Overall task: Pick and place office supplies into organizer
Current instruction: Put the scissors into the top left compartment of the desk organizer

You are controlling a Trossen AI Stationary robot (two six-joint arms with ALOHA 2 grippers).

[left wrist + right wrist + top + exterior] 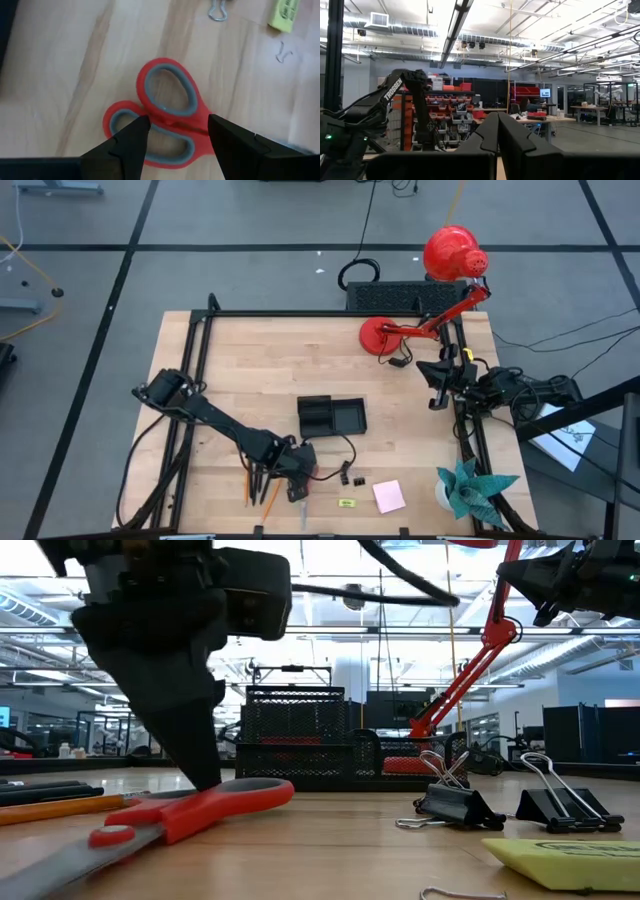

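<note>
The red-handled scissors point(167, 117) lie flat on the table near its front edge, with the blades point(303, 510) pointing toward that edge. My left gripper point(178, 122) is open and slants down over the handles, one finger on each side of where the two rings join. Orange and dark pencils point(258, 485) lie just left of the scissors. Two black clips point(352, 477), a yellow-green piece point(347, 503) and a pink pad point(389, 496) lie to the right. The black organizer point(332, 418) stands mid-table. My right gripper point(437, 385) is shut and waits at the right edge. My left gripper comes at the scissors' handles point(200, 125) from above, slanting down, with its open fingers point(135, 135) on either side of them. In the low view a fingertip point(205, 775) reaches down to the red handle. Whether it touches, I cannot tell.
A red desk lamp point(452, 255) has its base point(385, 335) at the far right of the table, with a black ribbed box point(390, 295) behind it. A teal paper plant point(470, 485) stands at the near right corner. Bare wood lies between the organizer and the supplies.
</note>
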